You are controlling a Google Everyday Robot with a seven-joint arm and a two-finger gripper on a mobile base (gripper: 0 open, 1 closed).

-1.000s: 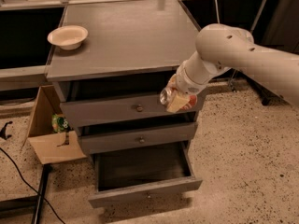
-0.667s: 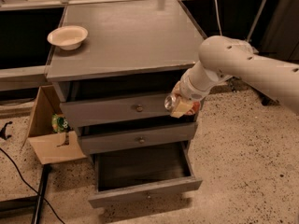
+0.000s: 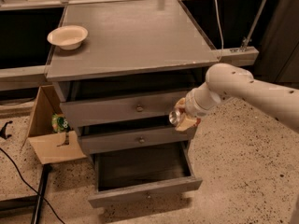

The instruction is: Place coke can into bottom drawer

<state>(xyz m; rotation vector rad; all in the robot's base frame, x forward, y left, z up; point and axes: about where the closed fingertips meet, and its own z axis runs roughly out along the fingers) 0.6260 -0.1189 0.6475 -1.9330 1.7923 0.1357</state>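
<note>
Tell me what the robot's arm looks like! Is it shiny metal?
No, the arm is a smooth, creamy-white, rounded tube with a fat round joint dotted with tiny dark holes. No cables show on it. Its gripper, in front of the grey cabinet on the right side, looks pale tan.

We see the grey bench [image 3: 135, 36] carrying one white bowl [image 3: 67, 36] at its 10 o'clock corner; our gripper [image 3: 182, 119], holding the coke can [image 3: 174, 118], hangs below the 5 o'clock edge.
</note>
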